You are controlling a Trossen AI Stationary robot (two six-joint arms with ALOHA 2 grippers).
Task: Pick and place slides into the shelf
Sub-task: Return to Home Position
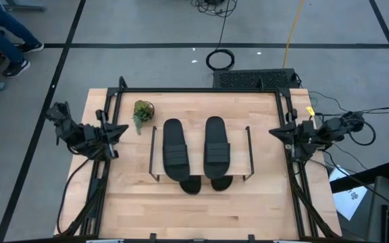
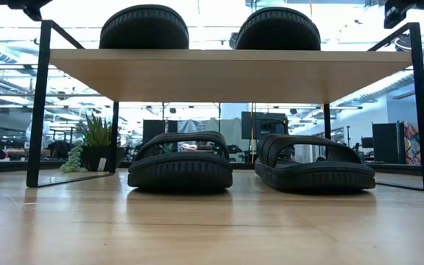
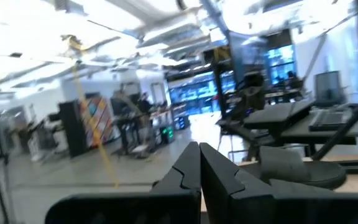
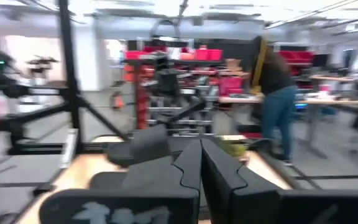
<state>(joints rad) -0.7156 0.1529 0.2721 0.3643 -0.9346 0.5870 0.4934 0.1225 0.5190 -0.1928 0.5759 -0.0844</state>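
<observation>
The middle of the surface (image 1: 201, 209) is taken up by the shelf (image 1: 196, 145). Its top is filled by two slides (image 1: 175, 150) and the space beneath by two more (image 2: 180, 162), with a narrow gap between each pair. A plant (image 1: 142, 113) is set by its left rear corner. Open room is found along the front, and in narrow strips beside the left end effector (image 1: 121, 128) and the right end effector (image 1: 273, 132).

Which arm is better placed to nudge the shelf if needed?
Right, slightly. The left gripper and right gripper sit shut at the table's sides, the shelf between them, but a potted plant stands beside the left one, by the shelf's end.
</observation>
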